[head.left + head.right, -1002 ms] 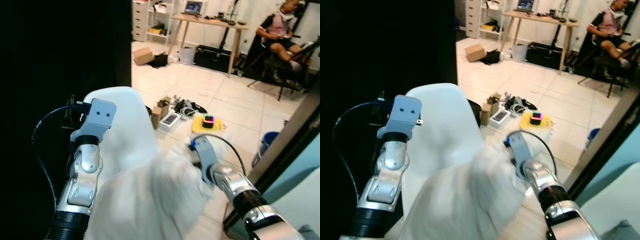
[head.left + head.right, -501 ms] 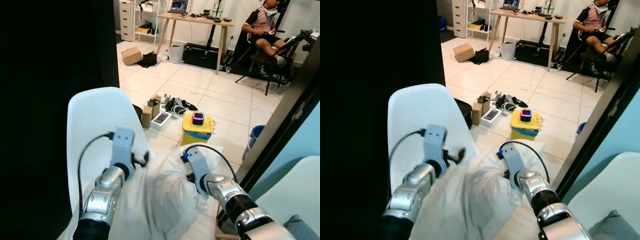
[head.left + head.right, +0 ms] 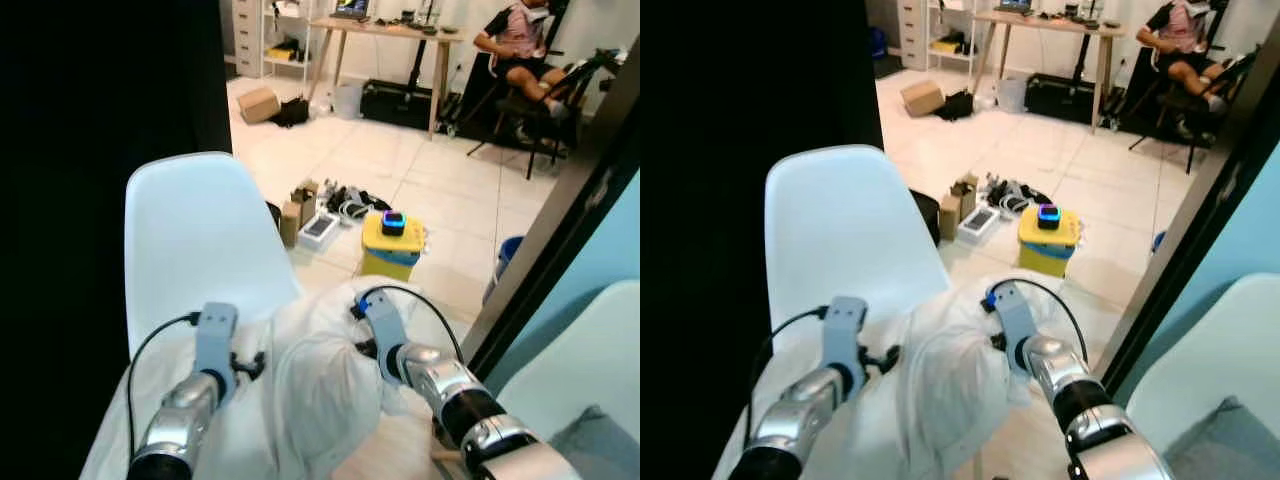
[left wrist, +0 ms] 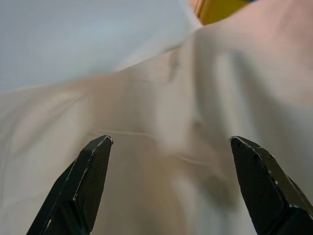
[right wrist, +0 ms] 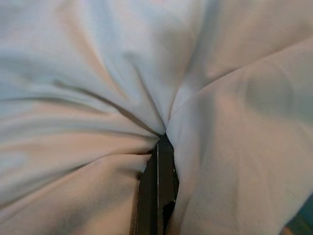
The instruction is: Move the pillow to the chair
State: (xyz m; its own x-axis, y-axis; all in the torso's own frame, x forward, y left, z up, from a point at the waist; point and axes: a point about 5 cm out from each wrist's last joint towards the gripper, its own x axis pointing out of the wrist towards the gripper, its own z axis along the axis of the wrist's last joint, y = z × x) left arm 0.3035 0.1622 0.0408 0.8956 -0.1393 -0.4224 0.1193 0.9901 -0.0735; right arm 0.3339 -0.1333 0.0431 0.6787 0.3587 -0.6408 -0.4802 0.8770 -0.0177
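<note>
A white pillow (image 3: 315, 375) lies crumpled on the seat of a white plastic chair (image 3: 190, 235), below its backrest. My left gripper (image 4: 168, 139) is at the pillow's left side, its two black fingers (image 4: 90, 171) spread open with the fabric just ahead of them. In the head view the left gripper (image 3: 250, 365) sits low against the pillow. My right gripper (image 3: 362, 345) is pressed into the pillow's right side. In the right wrist view the right gripper (image 5: 164, 144) is shut on a fold of the pillow (image 5: 98, 98), with cloth bunched around the fingertips.
A dark wall stands to the left of the chair. A yellow box (image 3: 392, 245) and small cartons (image 3: 305, 210) lie on the tiled floor behind. A dark slanted frame (image 3: 570, 200) and a second white chair (image 3: 590, 370) are at right. A person (image 3: 515, 35) sits far back by a desk.
Both arms have come down and the pillow has dropped from in front of the backrest onto the seat. The camera has also shifted.
</note>
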